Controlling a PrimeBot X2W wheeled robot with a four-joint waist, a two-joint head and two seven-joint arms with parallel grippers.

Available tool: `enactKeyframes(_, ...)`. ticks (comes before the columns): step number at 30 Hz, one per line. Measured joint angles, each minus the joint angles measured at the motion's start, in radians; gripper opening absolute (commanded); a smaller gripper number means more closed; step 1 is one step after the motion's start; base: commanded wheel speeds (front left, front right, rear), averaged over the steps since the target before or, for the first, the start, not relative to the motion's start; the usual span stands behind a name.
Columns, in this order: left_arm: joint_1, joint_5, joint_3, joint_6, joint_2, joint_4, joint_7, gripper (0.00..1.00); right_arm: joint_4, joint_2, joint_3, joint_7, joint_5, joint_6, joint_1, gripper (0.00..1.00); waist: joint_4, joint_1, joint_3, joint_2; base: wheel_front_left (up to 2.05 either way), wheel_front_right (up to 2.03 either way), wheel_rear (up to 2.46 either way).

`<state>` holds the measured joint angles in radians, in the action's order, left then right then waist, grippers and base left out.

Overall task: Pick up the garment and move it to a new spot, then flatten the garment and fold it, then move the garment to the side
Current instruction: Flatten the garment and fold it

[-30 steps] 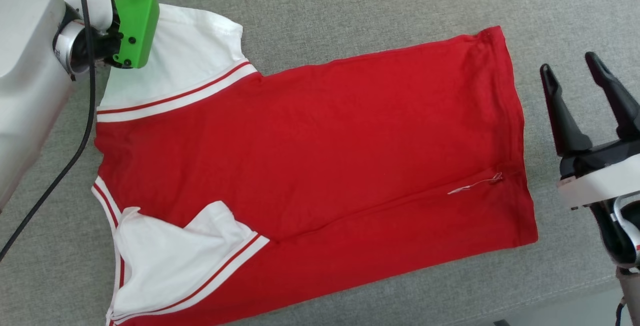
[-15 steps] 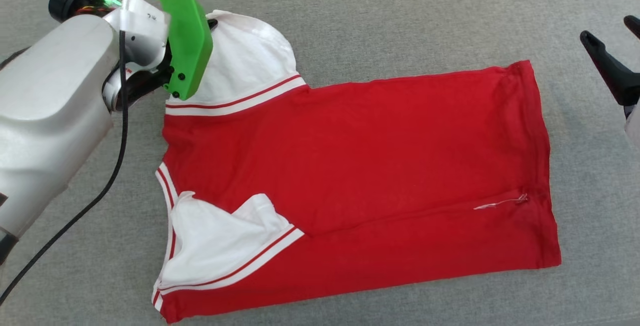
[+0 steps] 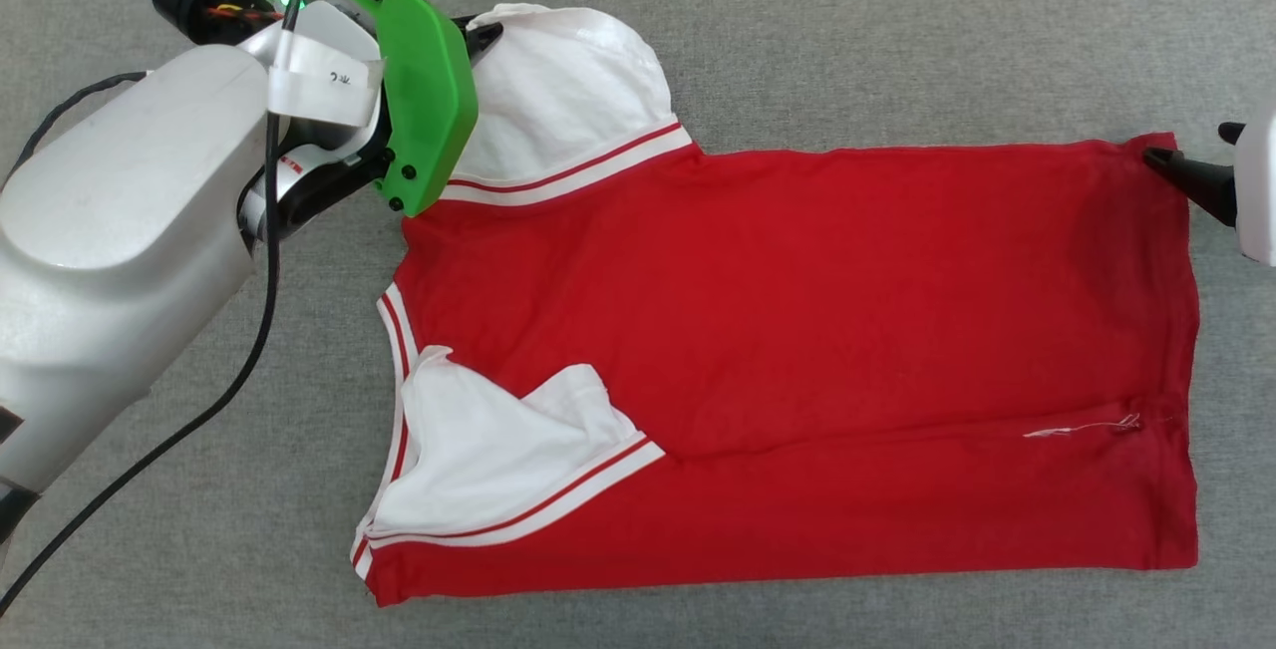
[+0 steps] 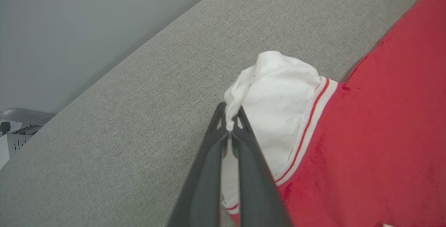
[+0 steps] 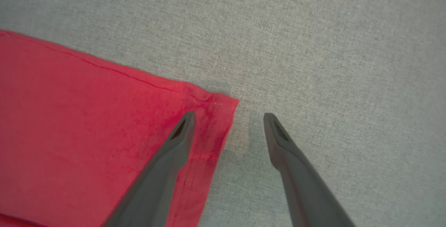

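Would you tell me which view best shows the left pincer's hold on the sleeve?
The left wrist view: the left pincer is shut on the white sleeve, cloth bunched between its tips. In the head view a green mount mostly hides that hold, though the sleeve shows beside it. The right wrist view shows the red hem corner.

The right claw (image 5: 230, 117) gapes wide, astride the hem edge at the garment's (image 5: 87, 122) red corner, over grey fabric (image 5: 313, 45)
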<state>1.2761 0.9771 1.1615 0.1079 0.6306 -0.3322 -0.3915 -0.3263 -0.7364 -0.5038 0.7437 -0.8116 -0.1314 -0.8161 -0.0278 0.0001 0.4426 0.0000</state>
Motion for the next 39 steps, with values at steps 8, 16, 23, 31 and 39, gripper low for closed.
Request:
enactKeyframes(8,0.007,-0.004,-0.006,-0.004,0.001,0.012,0.021,0.0,-0.137,0.043,-0.086,-0.063,0.009,0.0,-0.023,1.0,0.023,0.0,0.038,0.0,0.0,0.0,0.0)
enactKeyframes(16,0.006,-0.004,-0.005,-0.004,0.001,-0.01,0.04,0.0,-0.185,0.022,-0.158,-0.153,-0.017,0.001,-0.036,0.0,0.029,-0.0001,0.042,0.0,0.0,0.0,0.0)
enactKeyframes(23,-0.02,-0.001,-0.004,-0.004,0.004,-0.03,0.084,0.0,-0.214,0.034,-0.199,-0.349,-0.04,0.0,-0.034,0.0,0.026,-0.0001,-0.008,0.0,0.0,0.0,0.0)
enactKeyframes(31,-0.144,0.001,0.025,-0.023,0.046,0.019,0.128,0.0,-0.179,-0.002,-0.239,-0.509,-0.074,0.0,0.045,0.0,0.029,-0.0001,-0.104,0.0,0.0,0.0,0.0)
enactKeyframes(39,-0.342,0.033,0.054,-0.105,0.111,0.144,0.175,0.0,-0.134,-0.037,-0.268,-0.619,-0.074,0.0,0.189,0.0,0.029,-0.0001,-0.205,0.0,0.0,0.0,0.0)
